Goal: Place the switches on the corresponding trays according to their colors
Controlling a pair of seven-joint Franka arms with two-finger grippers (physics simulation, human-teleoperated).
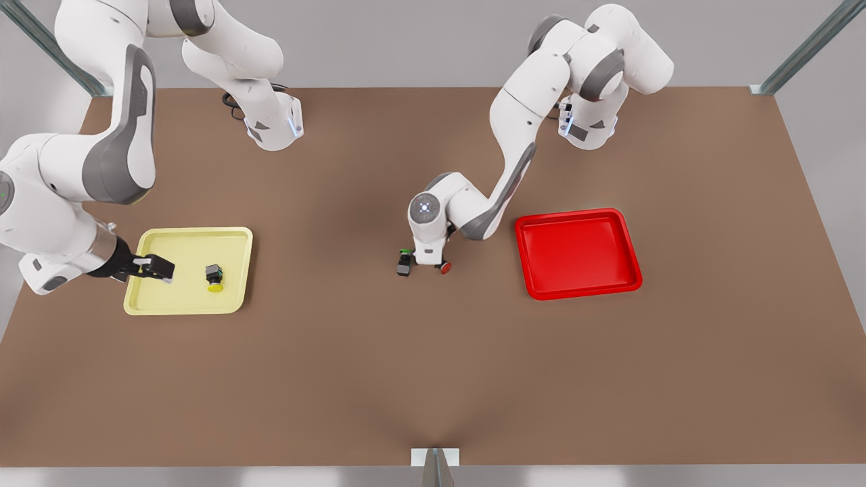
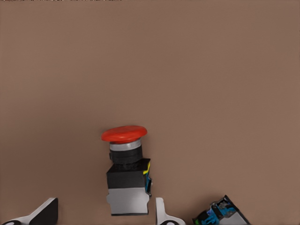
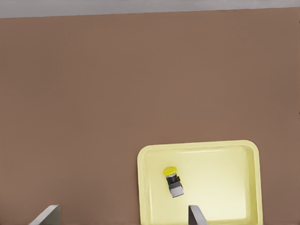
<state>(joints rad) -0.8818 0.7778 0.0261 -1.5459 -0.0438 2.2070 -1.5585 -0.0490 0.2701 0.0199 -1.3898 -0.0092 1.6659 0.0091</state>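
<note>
A red-capped switch [image 2: 125,164] lies on its side on the brown table, its dark body between the wide-apart fingers of my left gripper [image 2: 105,206]. That gripper is open and not touching it on one side. In the front view the left gripper [image 1: 425,262] is low at mid-table, with the red switch [image 1: 444,268] and a green-capped switch [image 1: 404,261] on either side. The green switch [image 2: 220,215] lies just outside one finger. A yellow-capped switch [image 1: 214,277] rests inside the pale yellow tray [image 1: 189,306]. My right gripper [image 1: 155,268] hangs open over that tray's edge. The red tray [image 1: 575,253] holds nothing.
Both arm bases [image 1: 274,125] stand at the table's far side. The table's edges and metal frame posts [image 1: 798,54] bound the area. Bare brown table lies between the two trays and along the near side.
</note>
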